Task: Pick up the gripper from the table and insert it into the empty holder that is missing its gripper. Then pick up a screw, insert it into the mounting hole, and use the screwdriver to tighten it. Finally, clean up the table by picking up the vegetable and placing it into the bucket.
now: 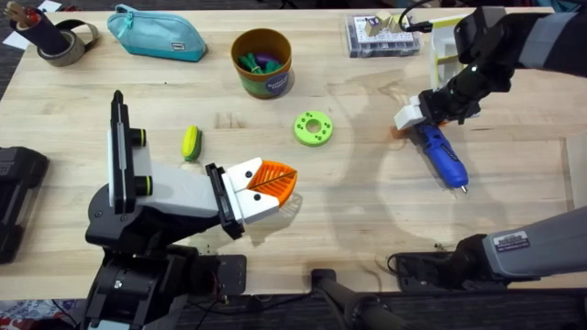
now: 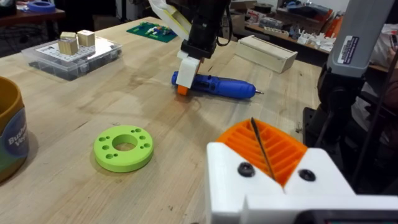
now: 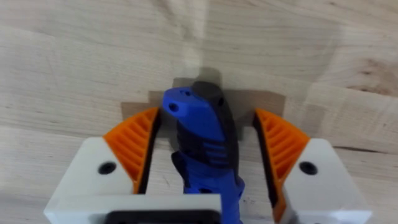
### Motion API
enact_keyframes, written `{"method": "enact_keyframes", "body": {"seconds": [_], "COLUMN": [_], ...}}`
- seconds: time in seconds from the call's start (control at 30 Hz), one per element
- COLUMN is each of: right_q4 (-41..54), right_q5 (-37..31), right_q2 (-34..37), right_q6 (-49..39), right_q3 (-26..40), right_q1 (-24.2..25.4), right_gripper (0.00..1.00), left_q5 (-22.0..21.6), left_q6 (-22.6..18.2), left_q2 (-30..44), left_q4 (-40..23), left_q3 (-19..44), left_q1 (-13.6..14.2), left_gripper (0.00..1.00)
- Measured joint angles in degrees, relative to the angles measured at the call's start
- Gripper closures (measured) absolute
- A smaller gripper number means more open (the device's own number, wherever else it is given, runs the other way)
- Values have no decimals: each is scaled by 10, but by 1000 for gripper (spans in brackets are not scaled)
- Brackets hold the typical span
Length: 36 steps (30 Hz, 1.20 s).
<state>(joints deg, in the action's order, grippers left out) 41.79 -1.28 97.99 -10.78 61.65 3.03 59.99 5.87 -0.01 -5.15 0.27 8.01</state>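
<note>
While our left gripper [image 1: 272, 186] rests with its jaws pressed together and empty, our right gripper [image 3: 205, 158] straddles the blue electric screwdriver [image 1: 442, 156], jaws spread wide and not clamped.

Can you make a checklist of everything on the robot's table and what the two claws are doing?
Surface: wooden table, pale, with faint marks.
Job's things: blue screwdriver lying flat on the right; green disc with holes mid-table; small green and yellow vegetable left of it; bucket at the back with items inside.
Clutter: teal pouch, clear parts box, tape roll.
Grippers: left gripper shut, holding nothing; right gripper open, one pad on each side of the screwdriver.
Cables: black cable near the parts box.
Surroundings: cluttered benches behind, in the left wrist view.
</note>
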Motion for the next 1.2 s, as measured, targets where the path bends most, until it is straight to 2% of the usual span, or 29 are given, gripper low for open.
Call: {"method": "enact_keyframes", "body": {"seconds": [0.4, 0.6, 0.9, 1.03, 1.2], "right_q4": [2, 68, 117, 131, 91], "right_q5": [0, -5, 7, 18, 26], "right_q2": [0, -3, -117, -138, -138], "right_q6": [-4, -19, -34, -50, -60], "right_q3": [0, 22, 43, 43, -15], "right_q1": [0, 0, 0, 0, 0], "right_gripper": [125, 125, 125, 125, 125], "left_q5": [-12, -13, -13, -13, -13], "left_q6": [2, 2, 2, 2, 2], "left_q2": [0, 0, 0, 0, 0], "left_q4": [-2, -2, -2, -2, -2], "left_q3": [0, 0, 0, 0, 0], "left_q1": [0, 0, 0, 0, 0], "left_gripper": [984, 984, 984, 984, 984]}}
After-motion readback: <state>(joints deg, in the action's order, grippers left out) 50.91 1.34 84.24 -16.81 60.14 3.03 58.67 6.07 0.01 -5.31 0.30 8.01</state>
